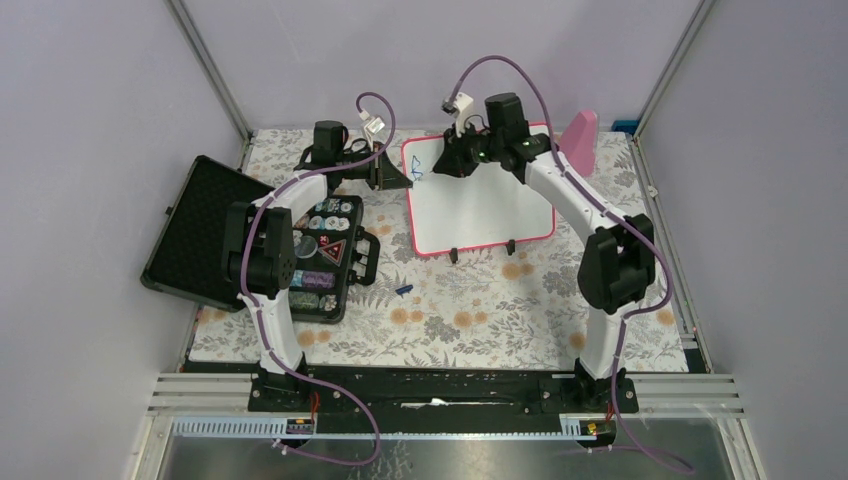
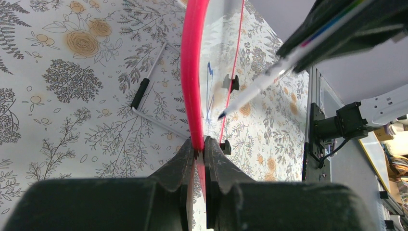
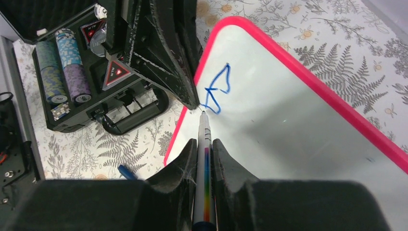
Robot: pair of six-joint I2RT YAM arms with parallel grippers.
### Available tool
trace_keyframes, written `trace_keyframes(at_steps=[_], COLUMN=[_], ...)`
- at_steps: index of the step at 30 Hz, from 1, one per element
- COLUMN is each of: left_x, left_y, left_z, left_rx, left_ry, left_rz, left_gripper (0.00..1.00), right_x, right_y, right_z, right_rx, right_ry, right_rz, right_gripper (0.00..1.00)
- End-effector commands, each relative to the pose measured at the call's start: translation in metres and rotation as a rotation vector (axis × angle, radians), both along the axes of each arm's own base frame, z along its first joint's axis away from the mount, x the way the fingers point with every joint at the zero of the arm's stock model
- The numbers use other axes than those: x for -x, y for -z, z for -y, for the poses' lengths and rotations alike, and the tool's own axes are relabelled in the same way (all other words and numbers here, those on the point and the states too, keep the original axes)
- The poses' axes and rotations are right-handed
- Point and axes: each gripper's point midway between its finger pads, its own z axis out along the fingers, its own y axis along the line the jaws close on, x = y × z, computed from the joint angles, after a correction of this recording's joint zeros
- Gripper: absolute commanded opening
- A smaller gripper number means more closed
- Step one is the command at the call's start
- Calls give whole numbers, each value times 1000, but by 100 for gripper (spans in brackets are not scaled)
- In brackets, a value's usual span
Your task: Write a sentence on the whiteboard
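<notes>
Left end effector [image 2: 198,143] over whiteboard [image 1: 480,200] edge; lettering [image 3: 216,89] illegible.

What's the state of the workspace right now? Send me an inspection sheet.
Surface: floral cloth, lying flat.
Job's things: whiteboard mostly blank; blue lettering is a single mark near its far left corner; marker tip beside that mark.
Clutter: open black case with poker chips; small blue piece, likely a cap; pink paddle.
Grippers: left gripper shut on the whiteboard's frame; right gripper shut on the marker.
Cables: purple cables loop high over the workspace.
Surroundings: lilac walls, metal frame posts.
</notes>
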Motion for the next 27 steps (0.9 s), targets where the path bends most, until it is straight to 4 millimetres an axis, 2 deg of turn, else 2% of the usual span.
trace_keyframes(at_steps=[1, 4, 11, 21, 22, 23, 24, 27], left_x=[5, 5, 6, 8, 8, 8, 8, 8], left_y=[-5, -5, -4, -1, -2, -2, -2, -3], left_z=[14, 14, 13, 12, 12, 12, 13, 13], left_rx=[3, 1, -10, -25, -25, -24, -24, -23], left_ry=[57, 55, 55, 61, 61, 63, 63, 64], left_rz=[59, 59, 44, 44, 45, 47, 45, 46], left_gripper=[0, 0, 0, 0, 0, 0, 0, 0], right_x=[3, 3, -4, -7, 14, -7, -10, -14], right_y=[-62, -68, -69, -65, -119, -71, -64, -63], right_z=[28, 36, 46, 46, 53, 46, 44, 41], right_rx=[-100, -104, -81, -56, -97, -66, -64, -70], right_ry=[19, 24, 48, 6, 5, 6, 8, 12], right_rz=[56, 69, 98, 131, 236, 142, 127, 117], right_gripper=[0, 0, 0, 0, 0, 0, 0, 0])
